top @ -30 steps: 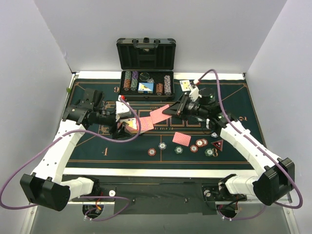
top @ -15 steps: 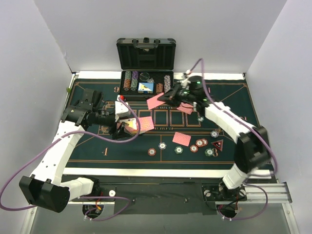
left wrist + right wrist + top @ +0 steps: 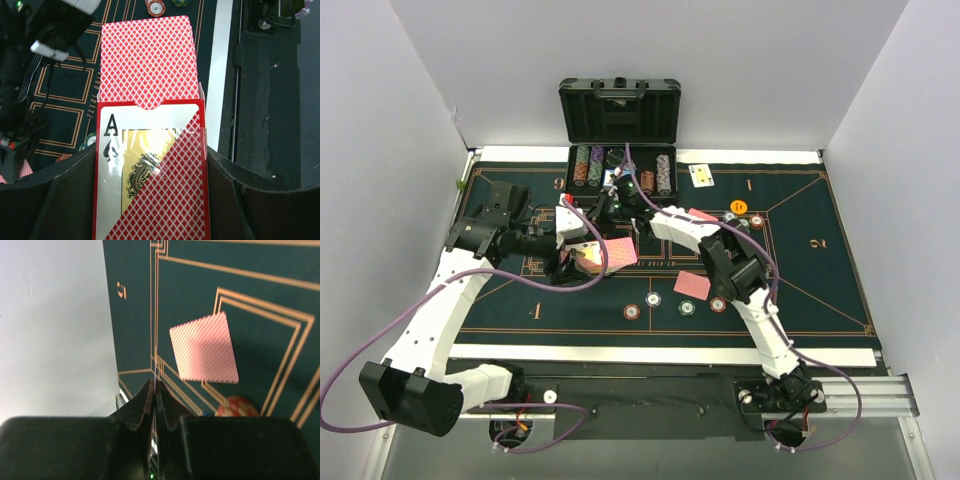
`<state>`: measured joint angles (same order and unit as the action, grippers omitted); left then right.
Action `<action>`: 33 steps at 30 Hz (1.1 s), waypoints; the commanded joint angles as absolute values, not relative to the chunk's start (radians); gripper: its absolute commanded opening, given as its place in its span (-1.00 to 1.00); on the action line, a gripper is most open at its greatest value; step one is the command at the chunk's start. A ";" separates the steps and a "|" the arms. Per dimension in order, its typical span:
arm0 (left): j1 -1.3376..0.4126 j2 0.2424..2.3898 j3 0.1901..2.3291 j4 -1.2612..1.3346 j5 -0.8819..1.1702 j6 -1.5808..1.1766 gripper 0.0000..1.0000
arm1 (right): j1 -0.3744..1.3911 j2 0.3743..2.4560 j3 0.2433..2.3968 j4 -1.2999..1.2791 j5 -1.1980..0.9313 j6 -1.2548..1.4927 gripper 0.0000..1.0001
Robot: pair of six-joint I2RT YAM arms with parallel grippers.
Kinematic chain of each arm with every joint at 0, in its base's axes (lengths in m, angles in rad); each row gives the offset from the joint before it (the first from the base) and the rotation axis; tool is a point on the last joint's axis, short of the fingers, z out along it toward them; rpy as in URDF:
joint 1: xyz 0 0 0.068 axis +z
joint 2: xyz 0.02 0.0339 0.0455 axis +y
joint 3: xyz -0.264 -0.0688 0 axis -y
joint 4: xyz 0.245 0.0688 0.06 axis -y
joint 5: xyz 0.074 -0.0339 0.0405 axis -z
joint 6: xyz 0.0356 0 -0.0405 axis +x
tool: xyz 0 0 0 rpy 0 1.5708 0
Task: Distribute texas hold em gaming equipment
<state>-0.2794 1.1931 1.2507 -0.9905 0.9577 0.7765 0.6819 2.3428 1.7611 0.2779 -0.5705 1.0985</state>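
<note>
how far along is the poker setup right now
Some is out on the felt: a red-backed card, a face-up card, several chips and an orange disc. In hand: the left pincer grips the card box, its top card sticking out. Left: probably more dealing from that box.

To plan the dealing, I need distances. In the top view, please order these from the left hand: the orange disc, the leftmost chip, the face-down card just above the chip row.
Nearest first from the left hand, which grips the card box:
1. Leftmost chip, toward the near edge.
2. Face-down card, farther right.
3. Orange disc, far right, far half.
</note>
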 commanded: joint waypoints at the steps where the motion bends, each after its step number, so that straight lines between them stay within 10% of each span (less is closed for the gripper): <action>1: -0.273 1.163 1.262 -0.953 1.015 0.772 -0.95 | 0.689 2.428 1.923 0.324 -0.512 1.121 -1.00; 10: -0.272 1.167 1.270 -0.971 1.012 0.788 -0.95 | 0.696 2.462 1.879 0.270 -0.351 1.078 -0.81; 18: -0.272 1.166 1.258 -0.979 1.009 0.795 -0.95 | 0.693 2.389 1.820 0.189 -0.367 1.017 0.18; 33: -0.267 1.172 1.261 -0.993 1.015 0.811 -0.95 | 0.581 1.846 1.419 0.189 -0.460 0.996 0.49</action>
<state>-0.2729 1.1893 1.2392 -1.0012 0.9581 0.7933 0.6109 2.0342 1.4994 0.1692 -0.4187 1.0142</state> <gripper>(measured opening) 0.748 0.732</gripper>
